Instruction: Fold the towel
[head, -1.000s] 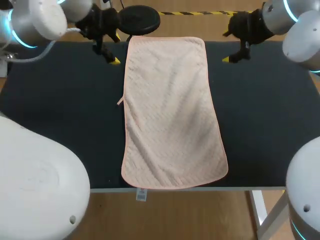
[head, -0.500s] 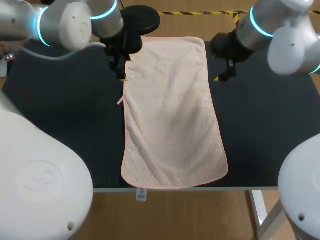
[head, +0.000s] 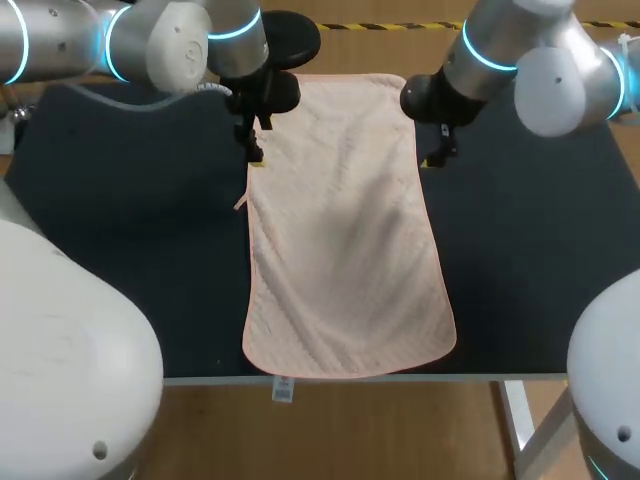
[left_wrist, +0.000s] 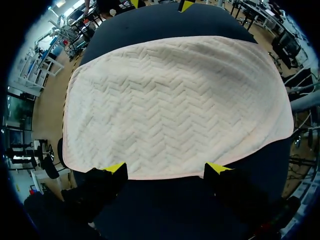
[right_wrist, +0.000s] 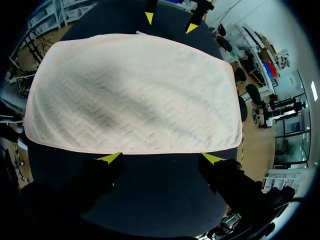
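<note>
A pale pink quilted towel (head: 345, 230) lies flat and lengthwise down the middle of the dark table (head: 120, 250), its near end reaching the front edge. My left gripper (head: 255, 157) hovers at the towel's left long edge near the far end. In the left wrist view it (left_wrist: 166, 169) stands open, with the towel (left_wrist: 175, 105) just ahead of its yellow tips. At the towel's right long edge is my right gripper (head: 431, 158). It is open too (right_wrist: 161, 159), its tips at the hem of the towel (right_wrist: 135, 95). Neither holds anything.
A small loop (head: 240, 203) sticks out of the towel's left edge, and a white label (head: 282, 388) hangs from its near hem over the table's front. Bare dark tabletop lies on both sides of the towel.
Both arms have swung in from the far corners towards the towel and come slightly nearer. Their grippers now sit right at its two long edges. The towel has not moved.
</note>
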